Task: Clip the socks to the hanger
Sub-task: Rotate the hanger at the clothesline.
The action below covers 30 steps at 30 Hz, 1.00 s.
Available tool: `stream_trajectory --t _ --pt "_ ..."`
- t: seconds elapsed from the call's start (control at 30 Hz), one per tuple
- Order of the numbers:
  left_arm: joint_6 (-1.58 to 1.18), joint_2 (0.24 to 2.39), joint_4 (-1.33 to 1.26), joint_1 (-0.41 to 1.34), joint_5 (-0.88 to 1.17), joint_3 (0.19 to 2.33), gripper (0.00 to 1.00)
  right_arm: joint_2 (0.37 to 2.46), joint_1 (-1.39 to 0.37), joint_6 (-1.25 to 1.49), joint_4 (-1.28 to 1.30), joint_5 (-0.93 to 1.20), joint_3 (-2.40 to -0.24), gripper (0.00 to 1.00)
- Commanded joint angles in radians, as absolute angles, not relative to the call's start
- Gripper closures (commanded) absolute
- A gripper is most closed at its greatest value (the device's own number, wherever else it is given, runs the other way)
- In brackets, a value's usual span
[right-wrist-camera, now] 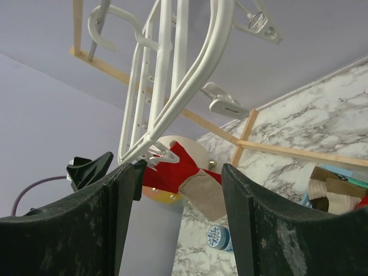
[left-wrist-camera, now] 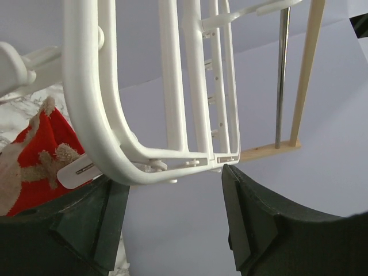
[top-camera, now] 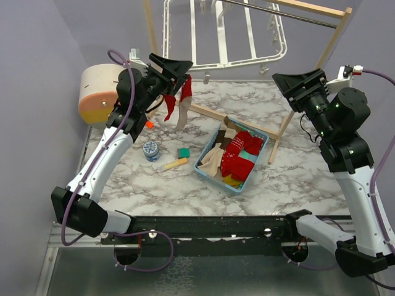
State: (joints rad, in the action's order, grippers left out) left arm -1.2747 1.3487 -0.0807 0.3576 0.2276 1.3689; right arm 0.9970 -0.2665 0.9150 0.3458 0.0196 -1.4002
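Note:
The white hanger [top-camera: 222, 31] hangs from the wooden stand at the back. One red sock with a beige toe [top-camera: 181, 102] dangles from a clip at the hanger's near left corner. My left gripper [top-camera: 176, 66] is open and empty right beside that corner. In the left wrist view the hanger frame [left-wrist-camera: 109, 138] crosses just above my open jaws [left-wrist-camera: 172, 218], and the clipped sock [left-wrist-camera: 34, 155] is to the left, outside them. My right gripper [top-camera: 302, 82] is open and empty at the right; its view shows the hanger [right-wrist-camera: 172, 75] and the sock [right-wrist-camera: 181, 169] beyond my gripper [right-wrist-camera: 178, 213]. More socks [top-camera: 241, 154] lie in the basket.
The light-blue basket [top-camera: 264, 137] sits mid-table. The wooden stand [top-camera: 330, 43] has a foot rail [top-camera: 228, 120] across the table. A pink and yellow drum [top-camera: 99, 92] stands at the far left. A blue-white tin [top-camera: 151, 150], a green block [top-camera: 183, 152] and a wooden block [top-camera: 175, 163] lie left of the basket.

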Motion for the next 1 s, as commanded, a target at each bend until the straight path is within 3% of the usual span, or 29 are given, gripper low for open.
stream_trajectory --t 0.0,0.27,0.47,0.97 --pt "-1.282 1.402 -0.113 0.359 0.184 1.427 0.33 0.996 -0.268 0.912 0.316 0.036 -1.410 0.33" --pt "-1.314 1.439 -0.151 0.340 0.149 1.439 0.64 0.998 -0.268 0.961 0.318 0.003 -1.408 0.33" --pt "-1.338 1.427 -0.151 0.299 0.158 1.435 0.78 1.019 -0.267 1.119 0.273 -0.050 -1.341 0.31" --pt "-1.406 1.433 -0.184 0.263 0.279 1.466 1.00 1.154 -0.267 1.276 0.144 0.009 -1.312 0.32"
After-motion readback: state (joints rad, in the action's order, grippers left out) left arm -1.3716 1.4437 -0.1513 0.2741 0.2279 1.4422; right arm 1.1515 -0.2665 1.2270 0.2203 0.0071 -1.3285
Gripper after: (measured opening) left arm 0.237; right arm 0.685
